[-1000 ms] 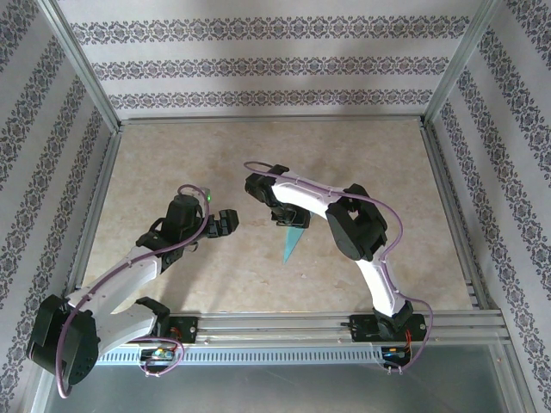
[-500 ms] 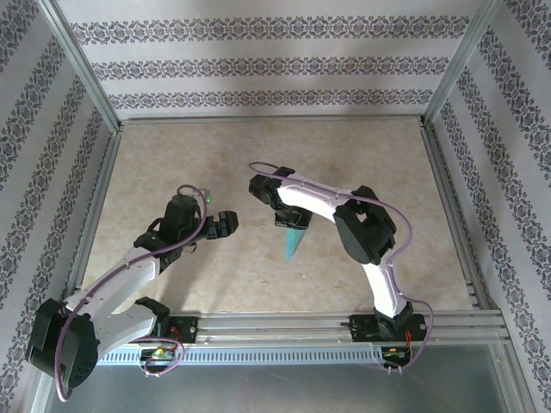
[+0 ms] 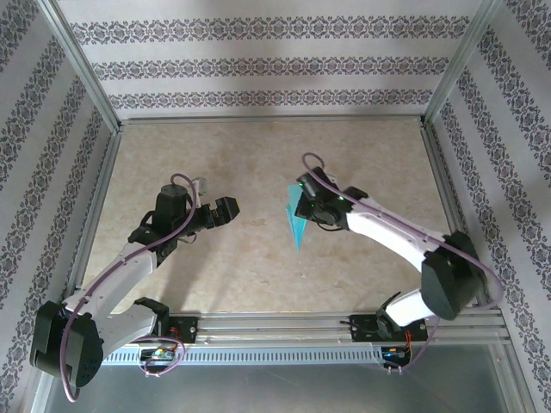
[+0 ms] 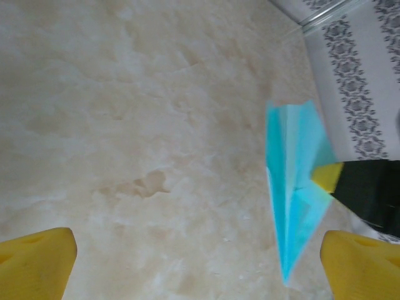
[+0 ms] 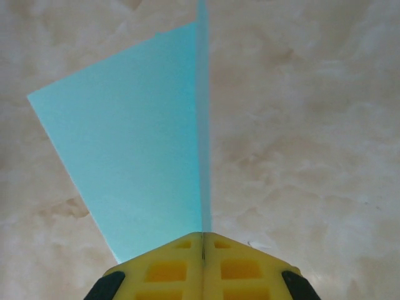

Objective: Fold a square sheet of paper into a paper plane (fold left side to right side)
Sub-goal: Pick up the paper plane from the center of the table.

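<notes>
The paper plane [image 3: 295,220] is a slim teal-blue dart held up over the middle of the table, its point toward the near edge. My right gripper [image 3: 306,203] is shut on its fold near the middle of its length. In the right wrist view the yellow fingers [image 5: 181,265] press together on the plane's centre fold, and one wing [image 5: 137,150] spreads out to the left. My left gripper [image 3: 227,210] hangs open to the left of the plane, apart from it. From the left wrist the plane [image 4: 292,187] stands at the right, between the wide-apart yellow fingertips [image 4: 37,262], with nothing in my left gripper [image 4: 200,269].
The beige marbled table top [image 3: 258,146] is ringed by aluminium rails [image 3: 271,120] and patterned walls [image 3: 275,64]. The arm bases sit on a rail along the near edge [image 3: 275,327].
The right gripper closed on the plane and lifted it, and its arm swung out to the right. The plane now sits a little farther back. The left gripper shifted slightly back.
</notes>
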